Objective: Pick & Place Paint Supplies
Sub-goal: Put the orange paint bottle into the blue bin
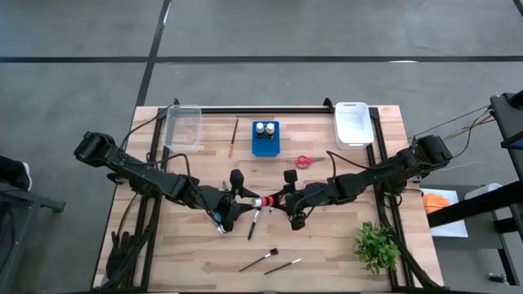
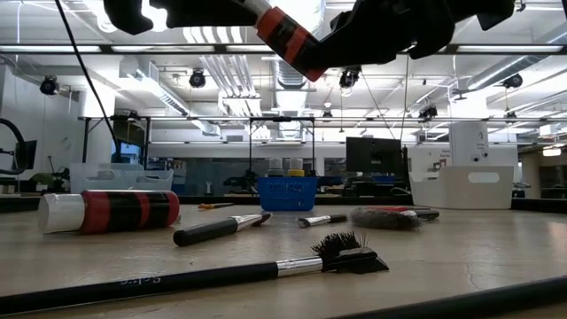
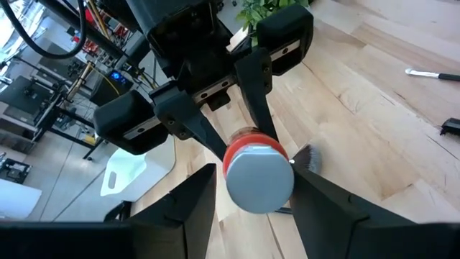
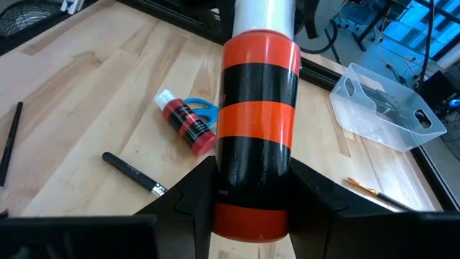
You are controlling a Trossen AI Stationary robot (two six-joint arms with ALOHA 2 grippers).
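Observation:
A red-and-black striped paint bottle (image 1: 263, 201) with a white cap hangs in the air over the table's middle, cap toward the left. My right gripper (image 1: 278, 200) is shut on it. My left gripper (image 1: 243, 198) faces it from the left, its open fingers standing on either side of the white cap (image 3: 259, 180). A second red paint bottle (image 4: 187, 124) lies on its side on the table next to blue-handled scissors (image 4: 205, 108). Dark-handled brushes (image 1: 253, 222) (image 1: 260, 260) lie on the near half of the table. Red scissors (image 1: 304, 162) lie near the blue holder. My right gripper pinches the bottle's striped body (image 4: 253, 194) between its two fingers, near the end away from the cap. The fingers come from the table's right, slanting slightly down. It is lifted clear, tilted, with the cap end higher. My left gripper has a finger (image 3: 190, 208) close beside the cap; I cannot tell whether it touches.
A blue square holder (image 1: 265, 137) with two bottles stands at the far middle. A clear bin (image 1: 182, 125) sits far left, a white bin (image 1: 353, 122) far right. A green plant (image 1: 376, 245) stands near right. One thin brush (image 1: 234, 135) lies beside the clear bin.

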